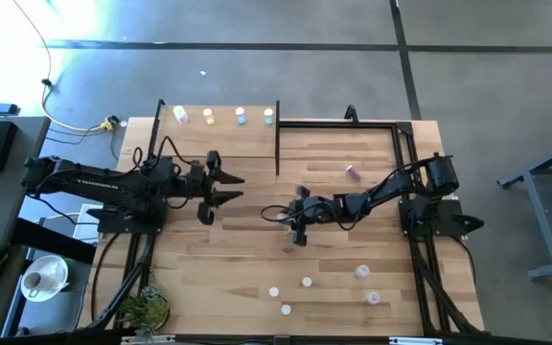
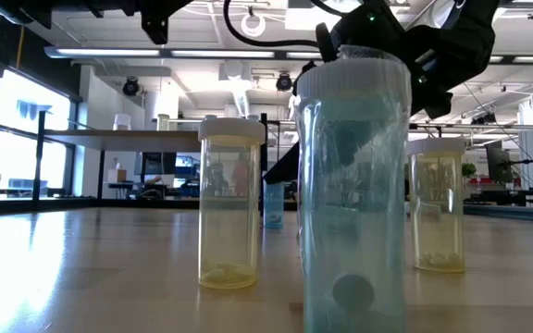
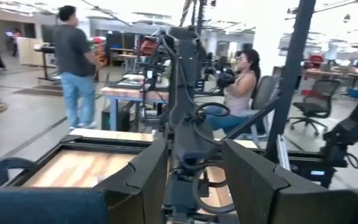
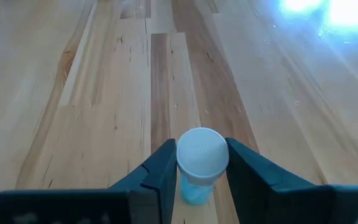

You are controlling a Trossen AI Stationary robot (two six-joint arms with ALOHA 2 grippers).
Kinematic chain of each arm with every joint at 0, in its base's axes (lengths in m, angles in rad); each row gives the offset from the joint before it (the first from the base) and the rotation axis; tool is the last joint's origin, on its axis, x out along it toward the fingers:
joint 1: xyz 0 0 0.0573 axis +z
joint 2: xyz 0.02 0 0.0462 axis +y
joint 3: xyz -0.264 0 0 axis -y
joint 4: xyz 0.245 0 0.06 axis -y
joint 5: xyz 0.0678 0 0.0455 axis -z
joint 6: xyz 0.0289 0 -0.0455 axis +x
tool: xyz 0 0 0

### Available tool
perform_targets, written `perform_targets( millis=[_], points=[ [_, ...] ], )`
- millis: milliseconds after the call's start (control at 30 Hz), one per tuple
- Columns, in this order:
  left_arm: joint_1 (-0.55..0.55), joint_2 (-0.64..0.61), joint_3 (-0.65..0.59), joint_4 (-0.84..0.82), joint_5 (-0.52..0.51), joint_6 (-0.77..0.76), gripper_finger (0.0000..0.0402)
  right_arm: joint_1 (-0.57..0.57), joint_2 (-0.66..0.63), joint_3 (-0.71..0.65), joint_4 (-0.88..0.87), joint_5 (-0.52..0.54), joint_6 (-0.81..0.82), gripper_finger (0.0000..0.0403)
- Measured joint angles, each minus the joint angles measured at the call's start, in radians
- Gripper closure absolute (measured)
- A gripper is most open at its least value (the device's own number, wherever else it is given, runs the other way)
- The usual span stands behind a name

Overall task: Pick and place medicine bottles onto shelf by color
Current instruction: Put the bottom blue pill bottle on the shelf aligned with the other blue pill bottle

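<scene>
Right pincer (image 4: 202,163) clenched on a light-blue medicine bottle (image 4: 199,163) upright on the table (image 4: 104,93), fingers flanking its white cap

Between the two arms, the middle of the surface (image 1: 257,254) lies bare, wide enough for either arm to sweep through. The shelf (image 1: 220,134) closes off the far left part, its black posts standing at the corners, and four bottles (image 1: 223,116) line its back edge. One pink bottle (image 1: 353,173) lies alone near the right arm's reach. Toward the near edge, five loose bottles (image 1: 307,283) stand scattered, well apart, with gaps between them. A small plant (image 1: 145,309) crowds the near left corner.
</scene>
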Motion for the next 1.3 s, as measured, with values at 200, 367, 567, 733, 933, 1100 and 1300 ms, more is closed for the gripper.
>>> perform_targets(
  millis=[200, 367, 567, 733, 933, 1100, 1300],
  points=[
    [0.000, -0.057, 0.000, -0.097, -0.092, 0.052, 0.0257, -0.025, 0.000, 0.031, -0.035, -0.031, 0.000, 0.0295],
    [0.000, -0.114, 0.000, -0.167, -0.223, 0.099, 0.0257, -0.049, 0.000, 0.157, -0.194, -0.053, -0.026, 0.0295],
    [0.000, -0.166, 0.000, -0.238, -0.449, 0.131, 0.0257, -0.087, 0.000, 0.333, -0.353, -0.124, -0.102, 0.0295],
    [0.000, -0.182, 0.000, -0.305, -0.638, 0.119, 0.0257, -0.132, 0.000, 0.431, -0.362, -0.199, -0.140, 0.0295],
    [0.000, -0.182, 0.000, -0.324, -0.792, 0.104, 0.0257, -0.200, 0.000, 0.544, -0.425, -0.228, -0.167, 0.0295],
    [0.000, -0.182, 0.000, -0.327, -0.875, 0.103, 0.0257, -0.255, 0.000, 0.661, -0.519, -0.229, -0.203, 0.0295],
    [0.000, -0.182, 0.000, -0.327, -0.880, 0.102, 0.0257, -0.322, 0.000, 0.775, -0.576, -0.232, -0.242, 0.0295]
  ],
)
